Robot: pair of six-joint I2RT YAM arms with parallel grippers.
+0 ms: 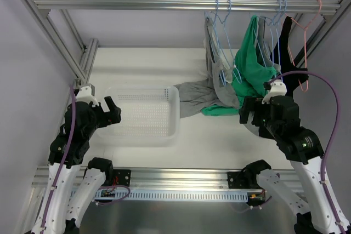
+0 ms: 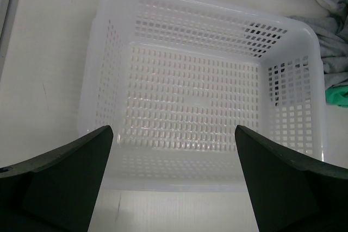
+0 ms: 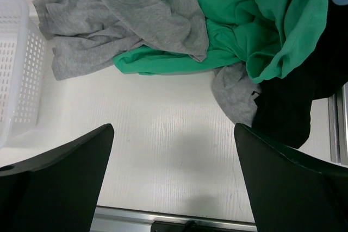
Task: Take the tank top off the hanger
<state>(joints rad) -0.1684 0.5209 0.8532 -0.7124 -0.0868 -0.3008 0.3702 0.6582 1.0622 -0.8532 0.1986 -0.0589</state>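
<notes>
My left claw (image 2: 174, 188) gapes wide and empty over the white basket (image 2: 89, 118). My right claw (image 3: 174, 183) does the same over the table (image 3: 163, 134). Beyond, what I judge is the tank top (image 1: 253, 58), green, hangs from a blue hanger (image 1: 272, 42), tangled with a gray shirt (image 3: 136, 20). Tugging could drag neighbouring clothes down.

No writing, label, brand, number or sign can be read in any of the three views. The small circuit board (image 1: 108, 193) on the front rail (image 1: 181, 177), at the lower left of the top view, is too small to tell whether it bears any print.
</notes>
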